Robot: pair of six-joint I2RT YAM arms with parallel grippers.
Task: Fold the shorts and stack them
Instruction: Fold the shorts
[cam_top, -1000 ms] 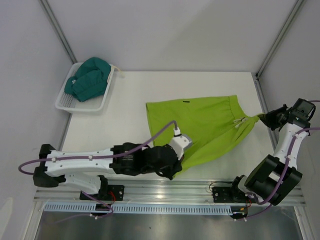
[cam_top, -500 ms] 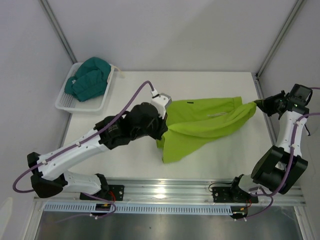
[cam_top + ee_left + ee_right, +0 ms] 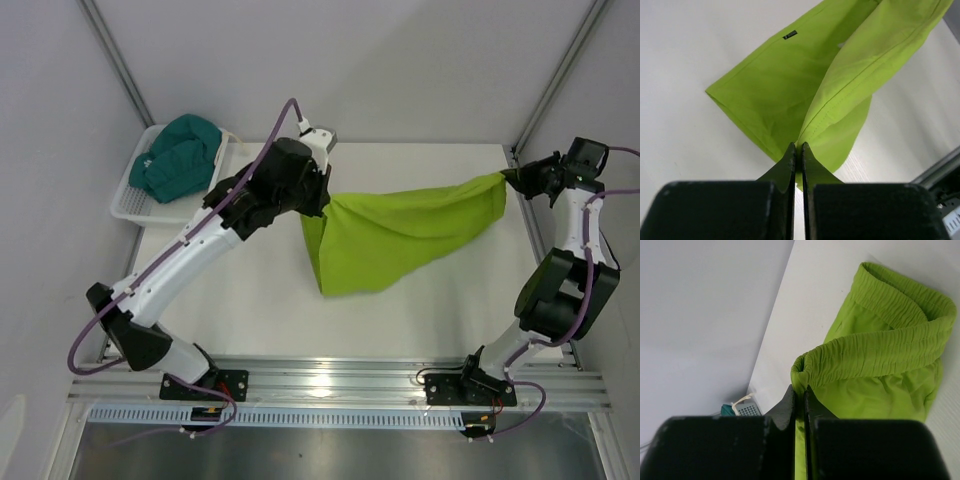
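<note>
Over the bench, right of the basket, I see the lime shorts strung between the left fingers and right fingers; the teal shorts lie bunched inside the basket. Left wrist: fingers clamped on a thin seam edge, which I fear could slip. Right wrist: fingers clamped on the waistband; overstretching might yank it free.

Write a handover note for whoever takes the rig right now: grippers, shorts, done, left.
Left gripper: shut on a leg-end fold of the green shorts.
Right gripper: shut on their waistband.
Green shorts: stretched in the air between both grippers, lower part sagging towards the table.
Teal shorts: bunched in the basket, far left corner.
Done: nothing folded or stacked yet.
Left: lay the green pair down folded, take out and fold the teal pair, stack both.
</note>
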